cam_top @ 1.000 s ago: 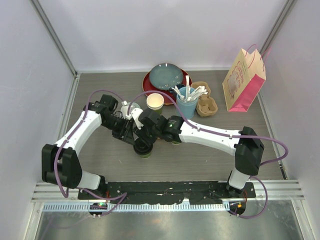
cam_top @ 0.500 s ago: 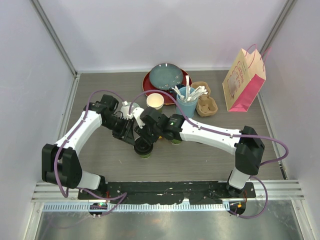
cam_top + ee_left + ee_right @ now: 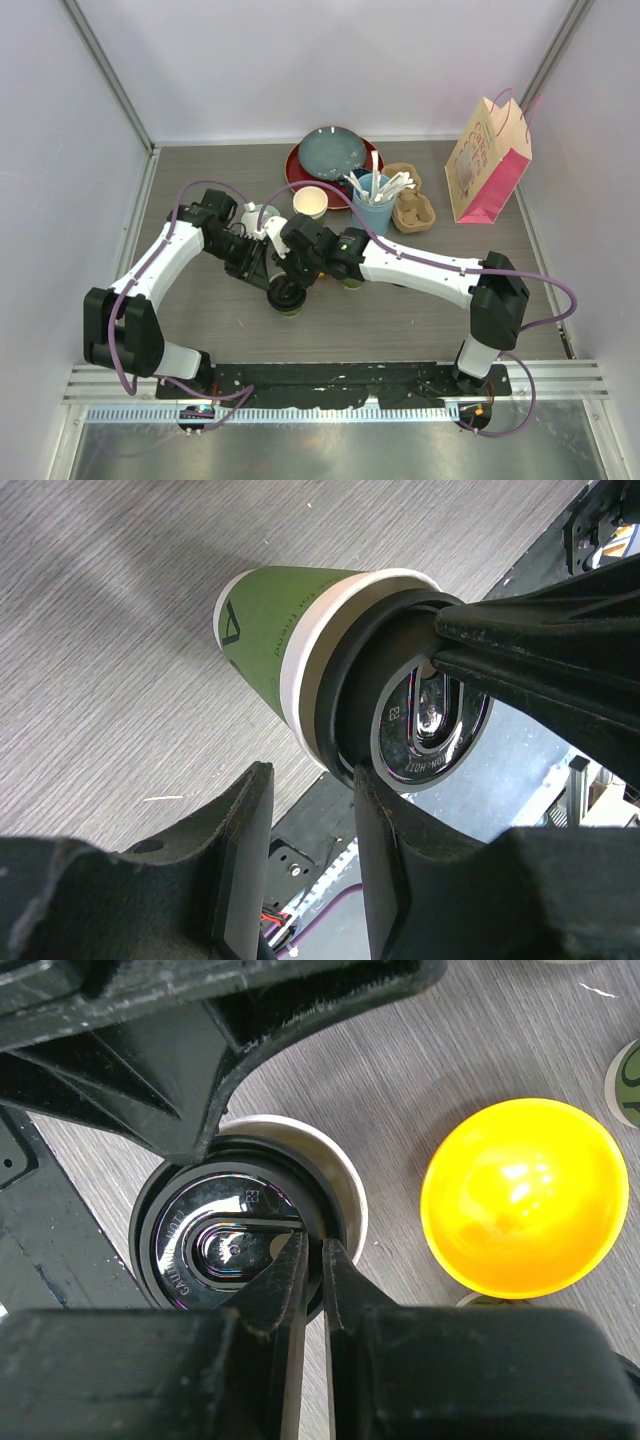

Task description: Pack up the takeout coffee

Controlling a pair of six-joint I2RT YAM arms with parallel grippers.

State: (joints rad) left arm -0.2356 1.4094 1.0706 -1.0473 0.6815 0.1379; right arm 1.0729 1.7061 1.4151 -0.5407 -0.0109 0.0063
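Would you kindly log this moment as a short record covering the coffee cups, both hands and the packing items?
first cup: green paper, upright, black lid on its mouth
right hand: jaws closed to a slit, tips on the lid
left hand: at the first cup's rim, jaws apart; grip unclear
second cup: no lid, cream inside showing, behind the arms
packing items: cardboard cup carrier and pink paper bag, back right
other: blue cup of white utensils, stacked plates
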